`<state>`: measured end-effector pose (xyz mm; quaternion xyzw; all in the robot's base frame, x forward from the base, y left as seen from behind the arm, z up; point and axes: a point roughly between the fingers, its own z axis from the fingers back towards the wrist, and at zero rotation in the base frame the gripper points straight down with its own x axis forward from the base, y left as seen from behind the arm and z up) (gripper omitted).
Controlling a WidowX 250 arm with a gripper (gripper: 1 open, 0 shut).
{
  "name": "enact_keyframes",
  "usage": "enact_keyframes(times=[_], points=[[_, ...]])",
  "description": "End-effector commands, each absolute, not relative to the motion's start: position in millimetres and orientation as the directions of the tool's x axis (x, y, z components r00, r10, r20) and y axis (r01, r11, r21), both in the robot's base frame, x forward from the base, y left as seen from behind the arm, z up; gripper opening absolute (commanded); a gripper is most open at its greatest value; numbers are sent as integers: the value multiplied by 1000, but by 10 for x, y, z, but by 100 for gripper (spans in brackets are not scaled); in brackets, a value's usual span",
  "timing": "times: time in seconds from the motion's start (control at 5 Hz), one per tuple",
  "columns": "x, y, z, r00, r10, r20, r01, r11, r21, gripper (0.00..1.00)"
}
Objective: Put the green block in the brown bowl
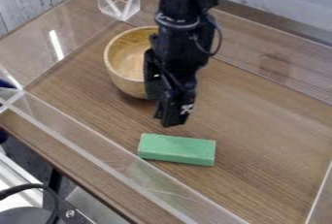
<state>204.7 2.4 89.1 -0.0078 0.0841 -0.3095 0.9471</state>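
The green block (pixel 178 149) lies flat on the wooden table near the front, long side running left to right. The brown bowl (pixel 128 62) stands behind it to the left, with nothing visible inside and its right part hidden by the arm. My gripper (pixel 165 102) points down between bowl and block, just above and slightly left of the block's middle. Its black fingers stand apart, open, with nothing between them.
Clear acrylic walls (pixel 78 160) fence the table (pixel 259 121) along the front and left. A clear plastic stand (pixel 118 5) sits at the back left. Bare wood stretches to the right of the block.
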Motion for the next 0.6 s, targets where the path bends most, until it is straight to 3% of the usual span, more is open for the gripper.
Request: enact_keyframes(times=[0.0, 0.4], points=[[2026, 62, 921, 782, -613, -115, 613, 789, -38, 100], [1893, 130, 706, 770, -629, -106, 629, 777, -35, 100]])
